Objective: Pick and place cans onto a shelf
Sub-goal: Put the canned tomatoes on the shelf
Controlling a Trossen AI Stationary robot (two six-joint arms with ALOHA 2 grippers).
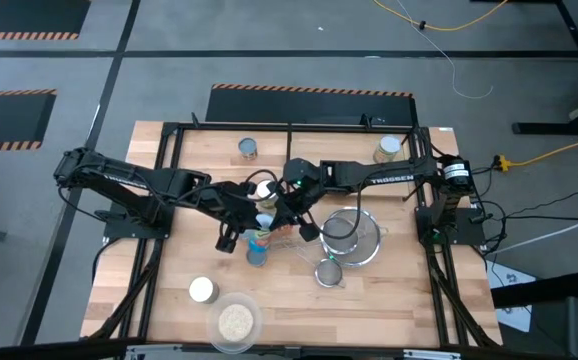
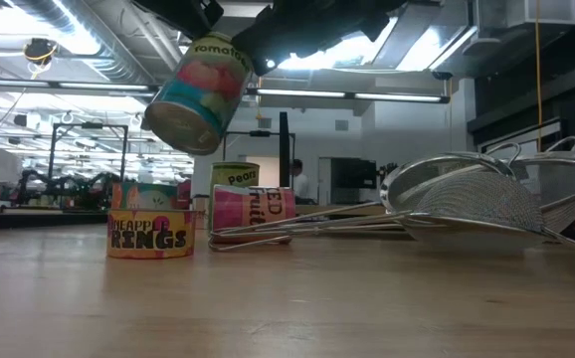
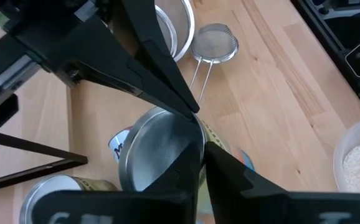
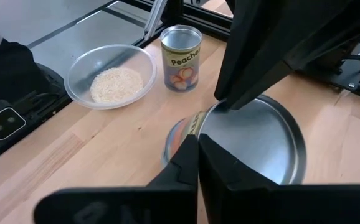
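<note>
Spanning the foreground, pale wooden tabletop (image 2: pixel 297 298) meets a fluorescent-lit workshop.

My grippers meet over mid-table, holding a tomato can (image 2: pixel 200 91) tilted in the air above the pineapple can (image 2: pixel 149 230). Right of that can lie the strainers (image 1: pixel 353 240); nearer the front edge sits the dish of grains (image 1: pixel 235 322).

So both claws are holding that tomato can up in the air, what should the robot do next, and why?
Probably the left gripper should let go. It and the right gripper both pinch the rim of the tomato can, holding it tilted above the table. Once freed, one arm could carry it to the shelf.
</note>
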